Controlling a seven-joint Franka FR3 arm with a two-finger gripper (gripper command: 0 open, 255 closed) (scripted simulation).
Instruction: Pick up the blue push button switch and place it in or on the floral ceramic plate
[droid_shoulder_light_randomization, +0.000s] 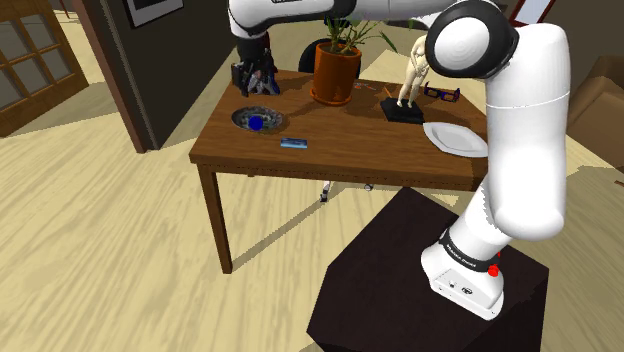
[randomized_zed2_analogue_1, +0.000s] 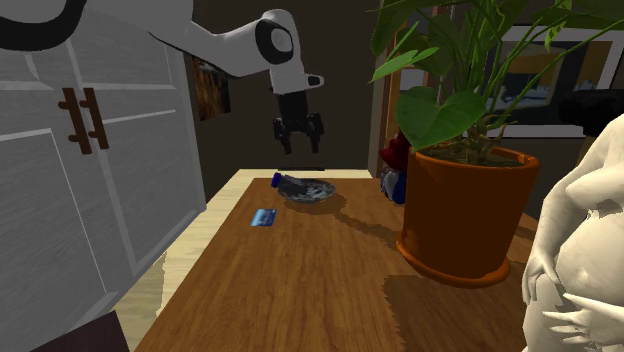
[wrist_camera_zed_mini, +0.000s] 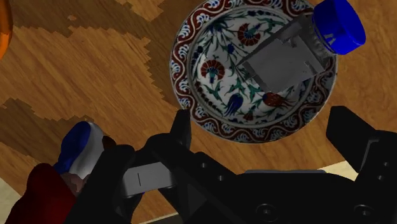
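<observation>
The floral plate (wrist_camera_zed_mini: 188, 57), white with red and blue flowers, sits on the wooden table (droid_shoulder_light_randomization: 340, 150) near its far corner in the shoulder view's left. The push button switch (wrist_camera_zed_mini: 283, 60), a grey body with a blue cap (wrist_camera_zed_mini: 338, 25), lies tilted in the plate with the cap over the rim. The same blue cap (droid_shoulder_light_randomization: 256, 122) shows in the plate (droid_shoulder_light_randomization: 240, 116) from the shoulder view. My gripper (wrist_camera_zed_mini: 264, 130) hangs open above the plate (randomized_zed2_analogue_1: 318, 195), apart from the switch (randomized_zed2_analogue_1: 280, 181), with nothing between its fingers. It shows as gripper (randomized_zed2_analogue_1: 298, 140) and gripper (droid_shoulder_light_randomization: 254, 80).
A small blue card (droid_shoulder_light_randomization: 294, 143) lies beside the plate toward the table's front edge. A potted plant in an orange pot (droid_shoulder_light_randomization: 335, 65), a pale figurine (droid_shoulder_light_randomization: 408, 85), glasses (droid_shoulder_light_randomization: 442, 95) and a plain white plate (droid_shoulder_light_randomization: 455, 138) stand further right. A red-and-blue figure (wrist_camera_zed_mini: 70, 159) sits close behind the gripper.
</observation>
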